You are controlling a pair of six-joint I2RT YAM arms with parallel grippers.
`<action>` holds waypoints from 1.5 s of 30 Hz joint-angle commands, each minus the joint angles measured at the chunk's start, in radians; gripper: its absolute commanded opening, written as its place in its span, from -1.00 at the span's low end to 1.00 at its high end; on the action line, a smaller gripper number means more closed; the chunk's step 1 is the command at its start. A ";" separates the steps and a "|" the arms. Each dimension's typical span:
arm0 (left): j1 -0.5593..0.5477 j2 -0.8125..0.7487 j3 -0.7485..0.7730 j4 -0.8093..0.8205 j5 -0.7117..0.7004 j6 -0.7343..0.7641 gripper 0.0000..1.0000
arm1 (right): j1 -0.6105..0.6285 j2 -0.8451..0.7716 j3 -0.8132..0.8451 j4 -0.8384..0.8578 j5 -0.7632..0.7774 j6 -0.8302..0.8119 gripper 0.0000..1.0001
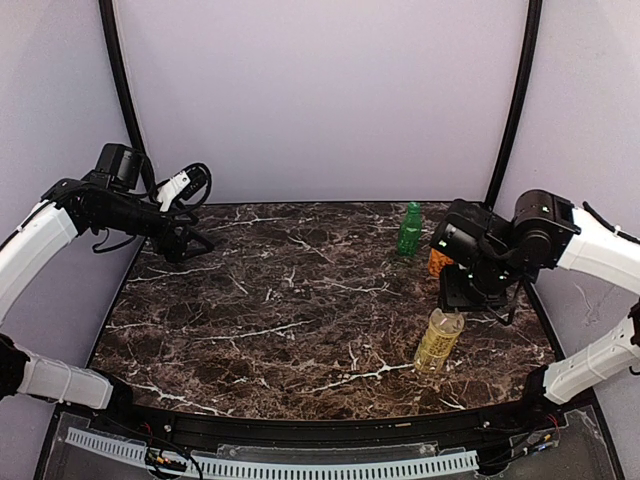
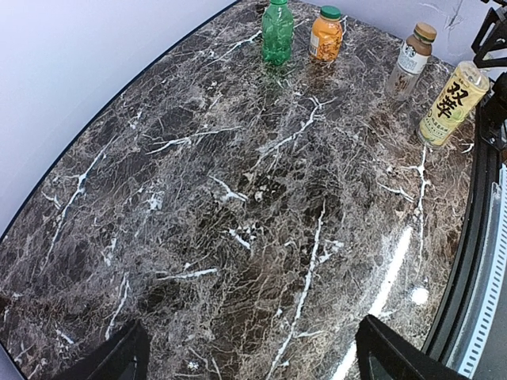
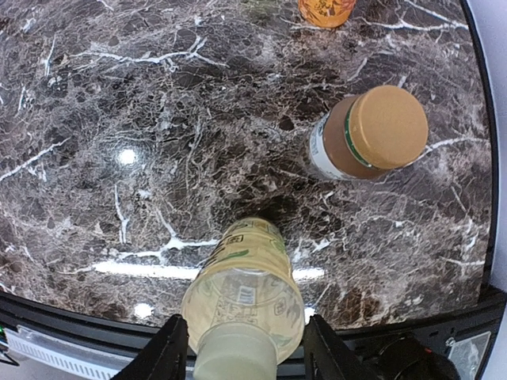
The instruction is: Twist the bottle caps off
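Note:
The tall clear bottle of yellow liquid (image 1: 437, 342) stands at the front right. My right gripper (image 1: 461, 296) hangs just above it, half open and closing. In the right wrist view its fingers (image 3: 168, 353) flank the top of this bottle (image 3: 244, 297), with the pale cap between them. The slim bottle with a tan cap (image 3: 372, 131) stands just beyond it. The green bottle (image 1: 409, 229) and the orange bottle (image 1: 437, 261) stand at the back right. My left gripper (image 1: 192, 243) is open and empty at the far left. All four bottles keep their caps on.
The dark marble table (image 1: 280, 320) has a black raised rim (image 1: 300, 430) along its front edge. The left wrist view shows the green (image 2: 277, 32), orange (image 2: 325, 34), slim (image 2: 409, 62) and yellow (image 2: 453, 103) bottles in a row far from the left gripper (image 2: 253, 362).

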 commanded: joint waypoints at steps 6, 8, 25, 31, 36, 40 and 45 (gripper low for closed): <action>-0.003 0.008 0.029 -0.037 0.027 0.016 0.82 | 0.018 -0.002 -0.006 -0.132 -0.003 -0.006 -0.31; -0.003 0.010 0.034 -0.040 0.028 0.018 0.82 | 0.018 0.005 -0.013 -0.144 -0.014 0.000 -0.18; -0.003 0.013 0.091 -0.114 0.010 0.071 0.82 | 0.043 0.047 0.084 0.238 -0.191 -0.325 -1.00; -0.027 0.006 0.203 -0.233 -0.056 0.181 0.90 | 0.042 0.225 0.276 0.608 -0.344 -0.596 -1.00; -0.183 -0.044 0.196 -0.206 -0.138 0.264 0.97 | -0.004 0.425 0.519 0.753 -0.476 -0.689 -1.00; -0.301 -0.111 0.085 -0.035 -0.243 0.253 0.97 | -0.070 0.522 0.600 0.880 -0.669 -0.665 -1.00; -0.347 -0.090 0.011 0.122 -0.347 0.230 0.97 | -0.110 0.578 0.648 0.944 -0.768 -0.655 -1.00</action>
